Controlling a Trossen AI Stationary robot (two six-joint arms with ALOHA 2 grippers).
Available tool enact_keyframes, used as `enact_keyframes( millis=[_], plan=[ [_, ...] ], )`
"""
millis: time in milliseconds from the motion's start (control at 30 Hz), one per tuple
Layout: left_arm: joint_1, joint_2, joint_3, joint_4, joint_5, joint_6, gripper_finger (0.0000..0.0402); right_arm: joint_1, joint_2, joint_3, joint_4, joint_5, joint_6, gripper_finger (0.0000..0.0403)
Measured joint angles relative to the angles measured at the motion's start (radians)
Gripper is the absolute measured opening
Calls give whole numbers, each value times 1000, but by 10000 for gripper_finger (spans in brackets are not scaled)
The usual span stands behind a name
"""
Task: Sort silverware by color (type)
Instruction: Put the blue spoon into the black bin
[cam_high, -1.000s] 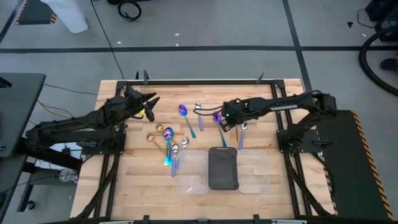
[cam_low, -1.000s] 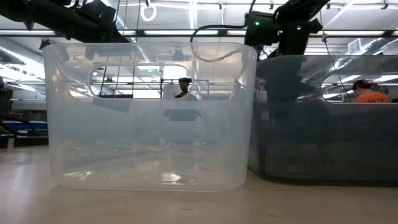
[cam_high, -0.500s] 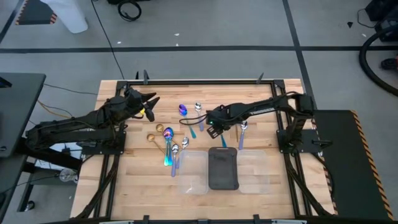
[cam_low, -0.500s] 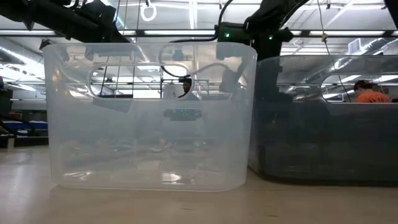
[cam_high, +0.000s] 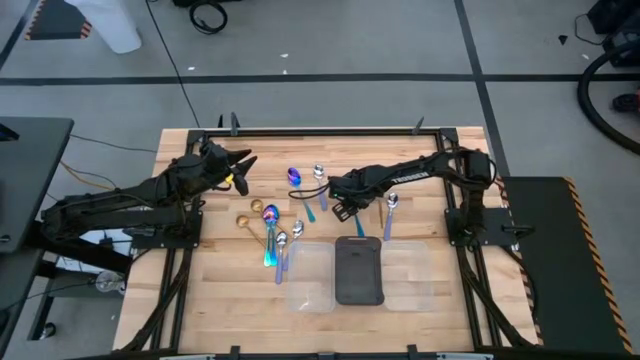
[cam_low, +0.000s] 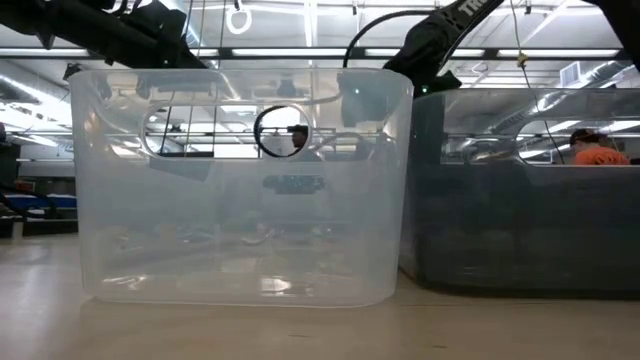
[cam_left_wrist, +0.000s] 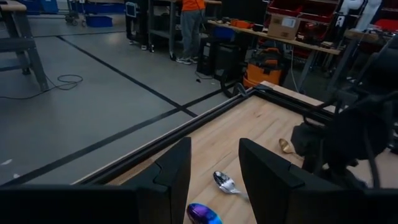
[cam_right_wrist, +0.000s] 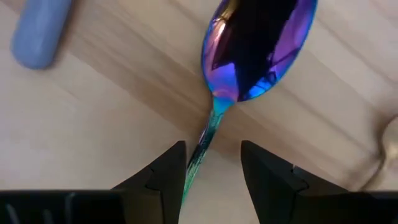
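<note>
Several spoons lie flat on the wooden table (cam_high: 220, 270): an iridescent one (cam_high: 293, 177), a silver one (cam_high: 319, 172), a gold one (cam_high: 245, 222), and a blue-handled silver one (cam_high: 390, 205). My right gripper (cam_high: 338, 200) is open and low over them. In its wrist view its fingers (cam_right_wrist: 165, 171) stand on either side of the teal handle (cam_right_wrist: 200, 149) of an iridescent spoon, whose bowl (cam_right_wrist: 258, 46) lies ahead. My left gripper (cam_high: 240, 170) waits open over the table's left part, with a silver spoon (cam_left_wrist: 225, 182) beyond its fingers.
Three trays stand side by side at the near edge: clear (cam_high: 308, 275), dark (cam_high: 358, 270), clear (cam_high: 408, 272). They fill the low view as a clear bin (cam_low: 240, 180) and a dark bin (cam_low: 520, 190). A light blue handle end (cam_right_wrist: 40, 31) lies close to the right gripper.
My right gripper has moved toward the table's left edge, from beside an iridescent spoon to over its teal handle, and it has come down lower. The left arm has kept still, and no spoon has visibly shifted.
</note>
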Motion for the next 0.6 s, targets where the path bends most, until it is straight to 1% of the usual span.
enact_keyframes(
  millis=[167, 267, 600],
  plan=[
    [-1, 0, 0, -9, 15, 1, 142, -8, 8, 2, 6, -13, -7, 163],
    [-3, 0, 0, -16, 15, 1, 142, -9, 8, 1, 8, -15, -6, 154],
    [-50, 0, 0, -20, 15, 13, 142, -3, 10, 0, 30, -15, -4, 81]
  ],
)
